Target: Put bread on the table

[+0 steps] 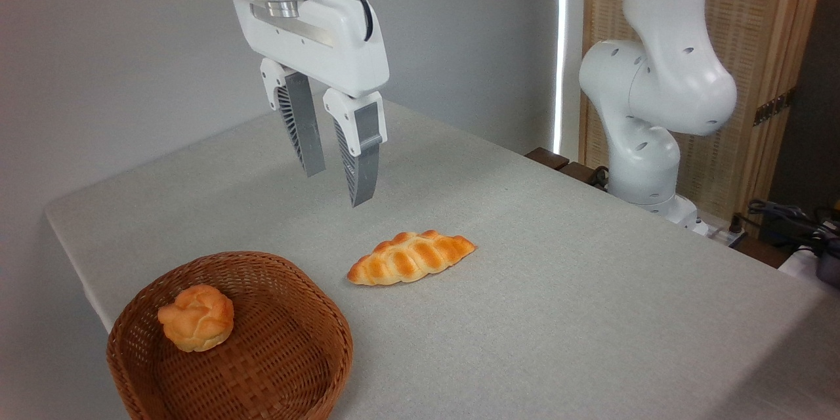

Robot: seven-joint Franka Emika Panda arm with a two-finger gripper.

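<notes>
Item: bun [196,317] lay in the basket [289,367] toward its left side; hand [336,187] hung high above the tabletop [558,289], fully open and empty, and best came straight down clear of the rim.

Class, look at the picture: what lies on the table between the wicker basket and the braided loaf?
Nothing: the camera view shows only bare grey table between the basket and the braided loaf.

A brown wicker basket [308,367] sits front left — just right of it lies a braided loaf [411,257], apart; cables [784,216] trail far right.
</notes>
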